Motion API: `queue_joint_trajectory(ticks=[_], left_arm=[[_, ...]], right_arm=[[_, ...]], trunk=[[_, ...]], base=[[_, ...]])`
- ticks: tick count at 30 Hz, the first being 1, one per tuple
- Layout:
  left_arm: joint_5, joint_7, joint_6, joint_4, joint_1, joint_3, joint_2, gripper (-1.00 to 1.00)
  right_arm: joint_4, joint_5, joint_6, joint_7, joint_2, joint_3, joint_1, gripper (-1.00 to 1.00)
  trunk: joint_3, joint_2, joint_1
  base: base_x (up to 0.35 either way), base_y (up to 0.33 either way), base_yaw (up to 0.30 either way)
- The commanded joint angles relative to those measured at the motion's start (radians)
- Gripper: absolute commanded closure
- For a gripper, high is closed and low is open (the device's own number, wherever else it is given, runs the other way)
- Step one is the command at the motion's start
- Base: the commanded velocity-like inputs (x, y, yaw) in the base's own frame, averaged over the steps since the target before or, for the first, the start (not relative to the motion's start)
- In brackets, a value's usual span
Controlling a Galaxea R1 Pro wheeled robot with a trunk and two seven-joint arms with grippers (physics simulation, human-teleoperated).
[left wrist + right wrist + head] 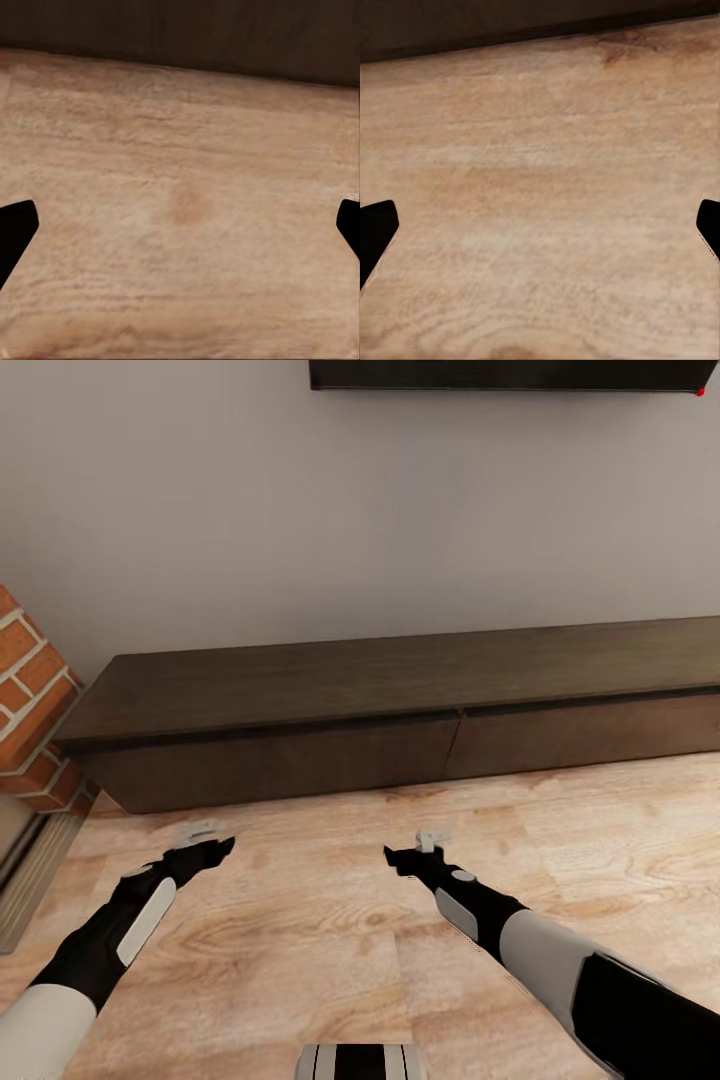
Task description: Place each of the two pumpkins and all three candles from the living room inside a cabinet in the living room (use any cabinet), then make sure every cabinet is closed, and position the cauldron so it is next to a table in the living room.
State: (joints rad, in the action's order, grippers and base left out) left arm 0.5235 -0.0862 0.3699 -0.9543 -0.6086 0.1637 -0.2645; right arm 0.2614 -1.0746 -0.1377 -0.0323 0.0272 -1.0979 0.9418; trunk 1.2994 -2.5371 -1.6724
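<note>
A light wood plank floor (330,940) is seen in the foreground. A plain grey wall (350,510) is seen behind, with a black TV (510,373) mounted high. Red brickwork (30,700) is seen at the left edge.

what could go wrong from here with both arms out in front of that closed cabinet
1. The cabinet has plain, handle-less fronts, so a fingertip may slip off the panel edge.
2. Both the left gripper and right gripper hang low over the plank floor and could scrape it.
3. The brick fireplace could block the left arm if it swings far left.
</note>
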Motion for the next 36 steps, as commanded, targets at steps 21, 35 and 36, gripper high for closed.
queue_joint_trajectory(ticks=[21, 35, 36], left_arm=[[0.016, -0.007, 0.209, 0.105, 0.000, -0.175, 0.005, -1.00], [0.011, -0.009, 0.239, 0.104, 0.000, -0.173, 0.005, -1.00], [0.011, -0.009, 0.248, 0.104, 0.000, -0.173, 0.004, -1.00]], right_arm=[[0.127, -0.012, 0.205, 0.061, -0.053, -0.004, 0.000, -1.00], [0.127, -0.018, 0.370, 0.114, -0.072, -0.002, 0.000, -1.00], [0.126, -0.018, 0.370, 0.114, -0.072, 0.000, 0.000, -1.00]], trunk=[[0.001, 0.000, 0.000], [0.001, 0.000, 0.000], [0.001, 0.000, 0.000]], base=[[0.000, 0.000, 0.000], [0.000, 0.000, 0.000], [0.000, 0.000, 0.000]])
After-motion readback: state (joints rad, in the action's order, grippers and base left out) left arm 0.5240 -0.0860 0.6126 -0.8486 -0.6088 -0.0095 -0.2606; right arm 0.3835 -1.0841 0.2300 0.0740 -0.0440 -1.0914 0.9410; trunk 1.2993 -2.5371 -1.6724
